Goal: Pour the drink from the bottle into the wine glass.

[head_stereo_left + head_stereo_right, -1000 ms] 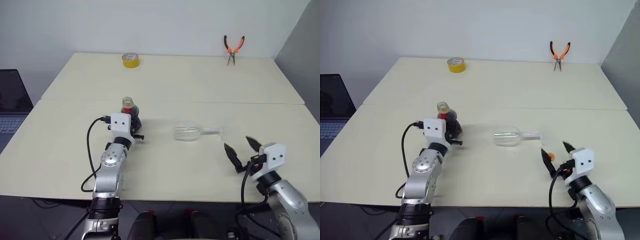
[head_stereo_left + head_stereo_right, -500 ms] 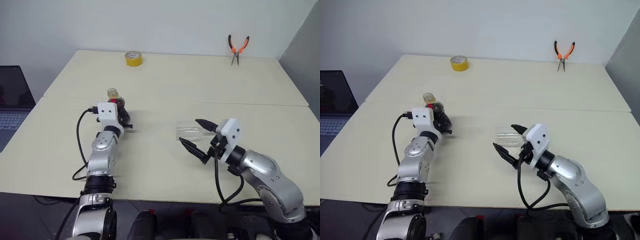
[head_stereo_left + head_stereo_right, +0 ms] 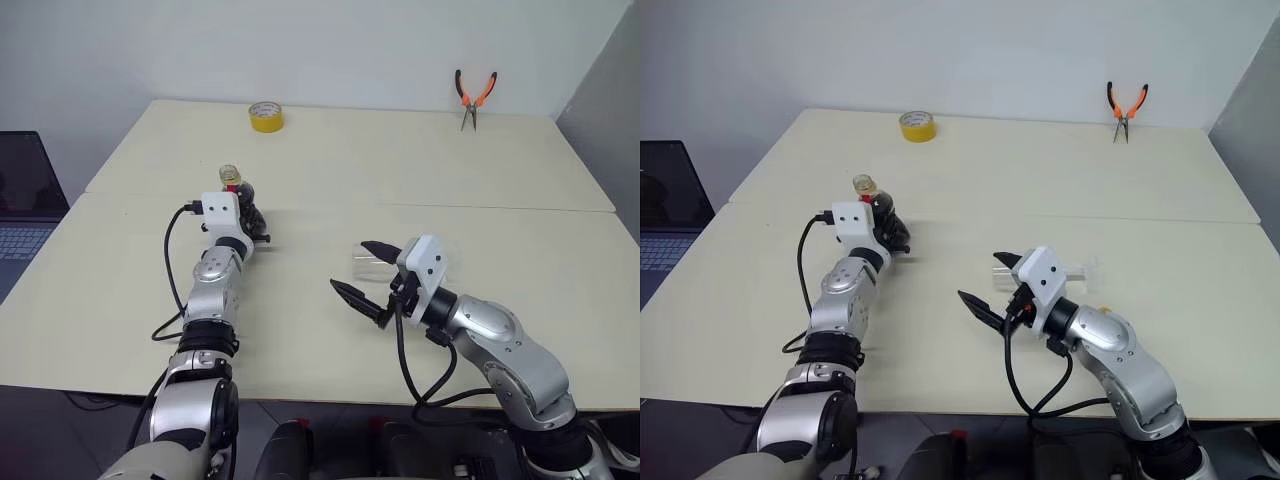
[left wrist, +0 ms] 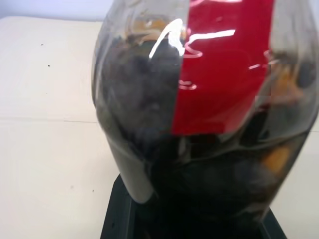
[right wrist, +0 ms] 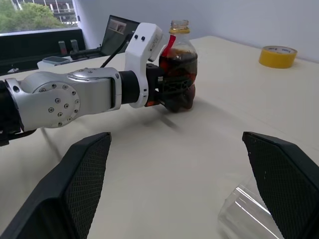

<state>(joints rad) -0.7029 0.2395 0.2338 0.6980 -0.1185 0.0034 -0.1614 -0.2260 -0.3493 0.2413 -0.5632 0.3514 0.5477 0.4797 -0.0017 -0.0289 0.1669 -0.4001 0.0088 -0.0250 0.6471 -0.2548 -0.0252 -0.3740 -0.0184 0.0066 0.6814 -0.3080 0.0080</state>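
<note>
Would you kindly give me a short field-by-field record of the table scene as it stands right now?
bottle: upright on the table, held low on its body, cap off
drink: dark, inside the bottle
wine glass: lying on its side, beside the right end effector
left end effector: shut on the bottle
right end effector: open, empty, near the wine glass
tape roll: yellow, far side of table
pliers: orange-handled, far right edge
laptop: off the table's left side
</note>
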